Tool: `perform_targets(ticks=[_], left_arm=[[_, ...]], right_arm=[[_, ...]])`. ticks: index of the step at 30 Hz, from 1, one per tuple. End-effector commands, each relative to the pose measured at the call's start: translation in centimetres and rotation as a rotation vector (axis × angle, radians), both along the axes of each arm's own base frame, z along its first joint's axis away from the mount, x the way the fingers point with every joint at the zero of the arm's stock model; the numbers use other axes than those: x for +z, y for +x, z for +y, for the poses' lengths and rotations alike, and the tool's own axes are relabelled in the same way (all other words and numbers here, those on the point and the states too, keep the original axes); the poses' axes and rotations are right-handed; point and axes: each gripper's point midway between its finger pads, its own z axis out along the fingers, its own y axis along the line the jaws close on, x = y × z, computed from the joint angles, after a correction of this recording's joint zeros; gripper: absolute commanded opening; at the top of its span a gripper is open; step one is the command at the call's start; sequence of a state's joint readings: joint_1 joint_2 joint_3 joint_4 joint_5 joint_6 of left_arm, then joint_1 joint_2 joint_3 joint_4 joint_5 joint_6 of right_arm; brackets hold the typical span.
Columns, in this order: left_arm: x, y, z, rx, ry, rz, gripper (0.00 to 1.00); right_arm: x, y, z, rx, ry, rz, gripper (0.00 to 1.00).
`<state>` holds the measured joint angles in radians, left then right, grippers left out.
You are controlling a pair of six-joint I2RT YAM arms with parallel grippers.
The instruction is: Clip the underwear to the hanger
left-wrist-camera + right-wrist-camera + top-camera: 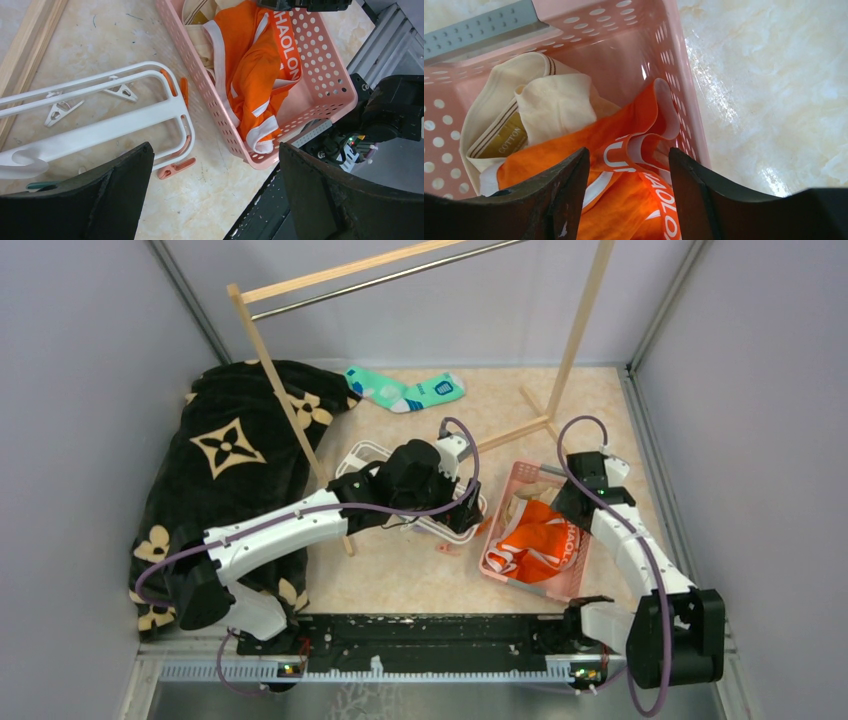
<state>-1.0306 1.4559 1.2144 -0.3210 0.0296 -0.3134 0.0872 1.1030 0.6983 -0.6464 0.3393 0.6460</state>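
Note:
The orange underwear (pixel 535 540) lies crumpled in a pink basket (pixel 497 562), its lettered waistband up. My right gripper (pixel 628 152) is low inside the basket, open, with a fold of the underwear's (pixel 624 210) waistband between its fingers and a gap on each side. The white hanger (pixel 362 453) lies flat on the table left of the basket, partly under my left arm. My left gripper (pixel 215 150) hangs wide open and holds nothing, over bare table between the hanger (pixel 100 125) and the basket wall (pixel 210 100), with the underwear (pixel 255 65) ahead of it.
A beige garment (pixel 549 100) shares the basket's far end. A loose orange clip (pixel 175 168) lies on the table by the hanger's corner. A wooden rack (pixel 290 410) stands behind, a teal sock (pixel 405 392) at the back, a black patterned blanket (pixel 230 460) on the left.

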Motion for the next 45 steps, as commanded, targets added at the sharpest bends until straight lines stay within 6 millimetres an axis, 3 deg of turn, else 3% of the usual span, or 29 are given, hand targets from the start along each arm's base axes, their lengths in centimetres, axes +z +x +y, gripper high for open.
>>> perform_targets(ticks=[1, 7, 15, 19, 22, 29, 38, 43, 45], left_arm=[[0.4, -0.1, -0.2, -0.013, -0.017, -0.016, 1.00], [0.3, -0.1, 0.0, -0.005, -0.012, -0.016, 1.00], [-0.5, -0.2, 0.1, 0.001, -0.007, 0.002, 0.99], [-0.8, -0.5, -0.2, -0.011, -0.016, 0.019, 0.99], [-1.3, -0.7, -0.5, -0.022, -0.021, 0.033, 0.99], [-2.9, -1.5, -1.6, -0.068, -0.017, 0.097, 0.99], [-6.3, -3.9, -2.9, -0.135, 0.042, 0.180, 0.96], [-7.4, -4.6, -1.2, -0.112, 0.108, 0.178, 0.94], [-7.6, -3.8, 0.3, -0.056, 0.157, 0.137, 0.94]], right_arm=[[0.3, 1.4, -1.0, -0.005, -0.045, -0.043, 0.58], [0.0, 1.9, -0.9, 0.013, -0.053, -0.042, 0.44], [1.5, 2.0, -0.8, 0.014, -0.044, -0.099, 0.00], [3.7, 1.9, -0.8, 0.013, -0.039, -0.165, 0.00], [6.6, 1.8, -1.0, 0.005, -0.041, -0.238, 0.00], [18.2, 1.2, -1.3, 0.012, -0.049, -0.542, 0.00], [32.4, -1.5, -2.7, -0.043, -0.087, -0.904, 0.00], [38.7, -2.4, -2.7, -0.040, -0.091, -1.055, 0.00], [39.4, -2.3, -2.8, -0.039, -0.096, -1.071, 0.00]])
